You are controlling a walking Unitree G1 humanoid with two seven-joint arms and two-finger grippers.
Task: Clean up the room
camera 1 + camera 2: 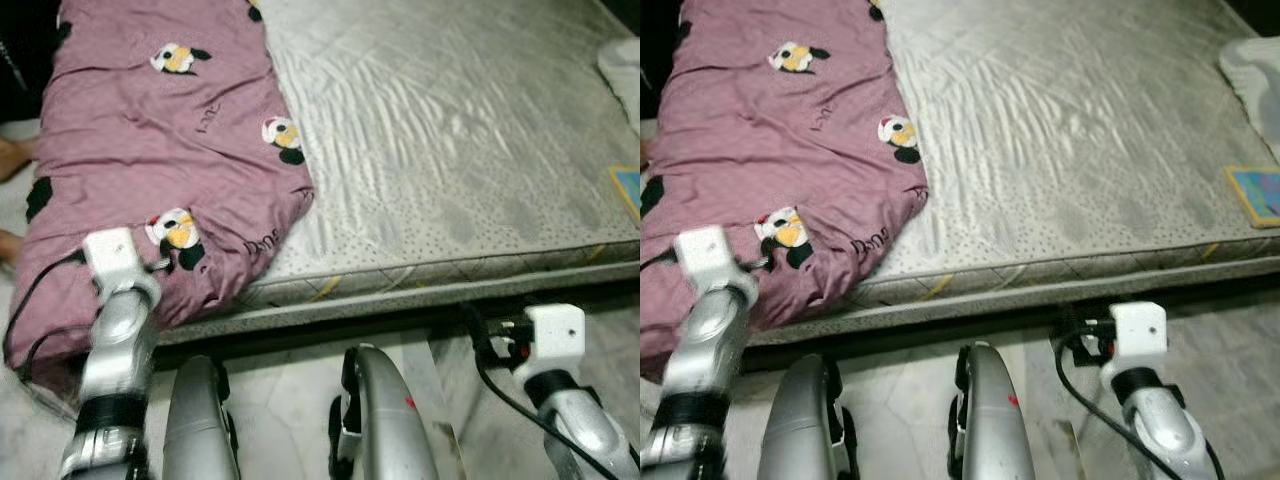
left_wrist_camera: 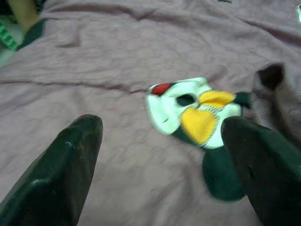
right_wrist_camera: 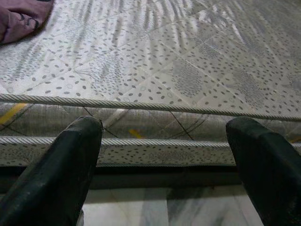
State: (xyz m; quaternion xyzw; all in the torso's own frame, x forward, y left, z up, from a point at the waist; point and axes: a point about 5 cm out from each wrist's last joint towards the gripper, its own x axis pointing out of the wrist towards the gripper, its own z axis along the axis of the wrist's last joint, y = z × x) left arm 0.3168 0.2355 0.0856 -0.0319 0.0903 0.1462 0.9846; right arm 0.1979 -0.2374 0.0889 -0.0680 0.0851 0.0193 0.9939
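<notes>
Even, moderately bright indoor light; sheen streaks the mattress (image 1: 450, 130) cover, deep shadow lies under the bed edge. Left wrist view soft; blanket (image 2: 117, 56) print blurred, near jaws defocused.

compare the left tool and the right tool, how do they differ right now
The left tool is over the purple blanket, pointing at a penguin print; the right tool is off the bed, facing the mattress edge above the floor. The left wrist sits lower; the right sits higher. Both are open and hold nothing.
</notes>
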